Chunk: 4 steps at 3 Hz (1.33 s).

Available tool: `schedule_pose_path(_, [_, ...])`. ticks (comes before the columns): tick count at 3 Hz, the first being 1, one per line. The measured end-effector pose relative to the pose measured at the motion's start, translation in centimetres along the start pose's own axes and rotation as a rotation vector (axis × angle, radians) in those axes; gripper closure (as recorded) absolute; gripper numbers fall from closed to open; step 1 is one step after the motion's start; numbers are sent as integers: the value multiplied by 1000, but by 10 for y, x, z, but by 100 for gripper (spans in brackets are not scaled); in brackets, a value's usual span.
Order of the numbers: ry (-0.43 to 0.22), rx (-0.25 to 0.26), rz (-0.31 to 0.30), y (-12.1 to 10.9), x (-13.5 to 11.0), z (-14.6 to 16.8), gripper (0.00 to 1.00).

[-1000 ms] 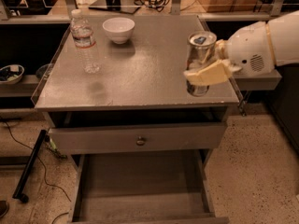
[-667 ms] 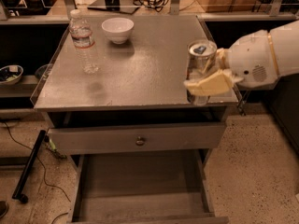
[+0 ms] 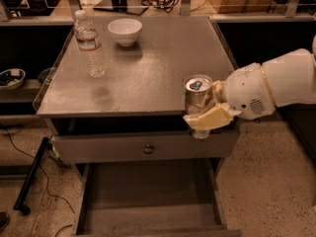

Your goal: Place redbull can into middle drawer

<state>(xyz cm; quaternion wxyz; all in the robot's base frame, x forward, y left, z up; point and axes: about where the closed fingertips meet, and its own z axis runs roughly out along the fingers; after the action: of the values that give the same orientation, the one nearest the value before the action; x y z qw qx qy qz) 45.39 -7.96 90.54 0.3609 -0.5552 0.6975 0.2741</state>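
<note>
The redbull can (image 3: 198,94), silver with a pull-tab top, is held upright in my gripper (image 3: 206,116) off the front right edge of the cabinet top. The gripper is shut on the can; a cream finger (image 3: 209,118) crosses its lower body. The white arm comes in from the right. The middle drawer (image 3: 148,196) is pulled open below, its flat bare floor showing. The can hangs above the drawer's right part, in front of the shut top drawer front with a round knob (image 3: 148,149).
A clear water bottle (image 3: 89,44) and a white bowl (image 3: 125,31) stand on the grey cabinet top (image 3: 143,73) at the back left. Cables and a black bar (image 3: 30,177) lie on the floor at left. A shelf with a bowl (image 3: 11,78) is at far left.
The gripper has carried the can forward and down, from over the cabinet top's right side to past its front edge, above the open drawer.
</note>
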Motion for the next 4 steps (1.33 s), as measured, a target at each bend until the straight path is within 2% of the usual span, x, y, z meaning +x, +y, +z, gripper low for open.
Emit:
schedule_pose_path(1, [-7, 5, 8, 5, 1, 1, 100])
schedule_pose_path(2, [-60, 43, 62, 24, 16, 16, 100])
schedule_pose_path(4, [-138, 89, 166, 39, 58, 53, 100])
